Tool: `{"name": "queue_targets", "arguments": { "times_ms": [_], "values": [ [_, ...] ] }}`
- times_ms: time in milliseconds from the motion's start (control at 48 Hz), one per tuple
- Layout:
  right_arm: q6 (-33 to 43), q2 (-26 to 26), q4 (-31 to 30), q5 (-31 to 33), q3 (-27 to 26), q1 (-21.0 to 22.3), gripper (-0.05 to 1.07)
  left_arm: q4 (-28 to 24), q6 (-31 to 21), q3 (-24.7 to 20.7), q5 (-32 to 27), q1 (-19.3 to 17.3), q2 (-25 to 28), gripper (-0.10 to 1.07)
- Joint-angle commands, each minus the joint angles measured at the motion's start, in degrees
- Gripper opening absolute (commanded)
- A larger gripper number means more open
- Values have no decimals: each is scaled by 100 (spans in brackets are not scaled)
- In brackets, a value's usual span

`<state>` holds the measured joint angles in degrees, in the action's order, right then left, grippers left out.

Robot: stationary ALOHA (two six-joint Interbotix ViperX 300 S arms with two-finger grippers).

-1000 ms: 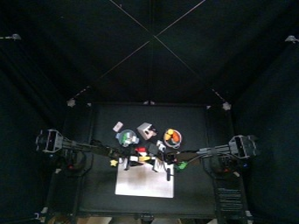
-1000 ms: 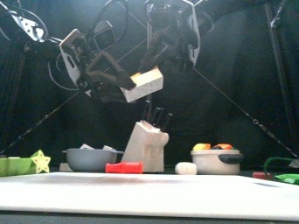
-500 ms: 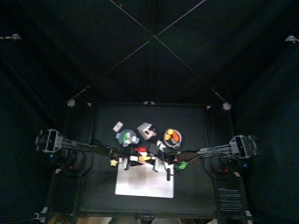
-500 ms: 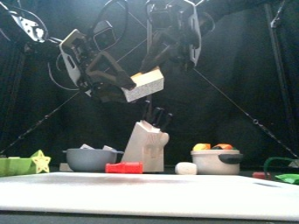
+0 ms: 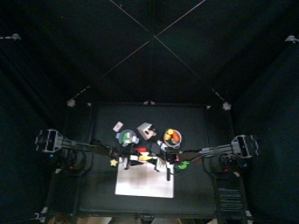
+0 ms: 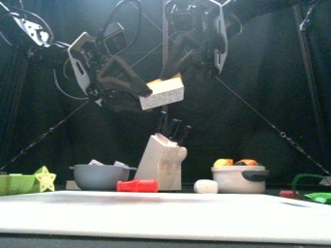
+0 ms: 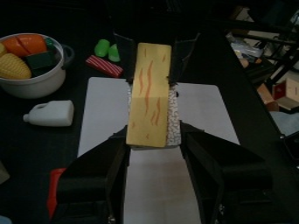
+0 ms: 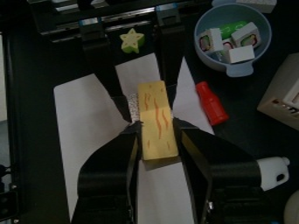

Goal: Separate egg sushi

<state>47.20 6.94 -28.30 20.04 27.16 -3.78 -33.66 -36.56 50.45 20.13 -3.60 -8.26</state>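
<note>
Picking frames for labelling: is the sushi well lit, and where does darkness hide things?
Front view: egg sushi bright against black curtains. Top view: mostly dark, only the white sheet stands out. Both wrist views: evenly lit, no glare on either.

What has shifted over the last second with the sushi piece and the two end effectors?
Very little. In the front view the yellow egg slab on its white rice block, held in the air between both end effectors, has shifted slightly sideways. The left end effector and right end effector both stay clamped on it above the white rectangular sheet. The wooden knife block and grey bowl have not moved.
</note>
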Motion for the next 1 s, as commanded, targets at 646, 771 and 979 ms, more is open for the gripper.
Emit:
{"name": "queue_targets", "arguments": {
  "times_ms": [646,771,979],
  "values": [
    [0,642,229,-18,158,0,44,-26,9,176,-35,-88,-18,37],
    [0,650,220,-53,167,0,44,-35,9,176,-35,-97,-18,37],
    [-9,659,229,-167,176,9,44,-26,9,176,-35,-97,-18,37]
  ]
}}
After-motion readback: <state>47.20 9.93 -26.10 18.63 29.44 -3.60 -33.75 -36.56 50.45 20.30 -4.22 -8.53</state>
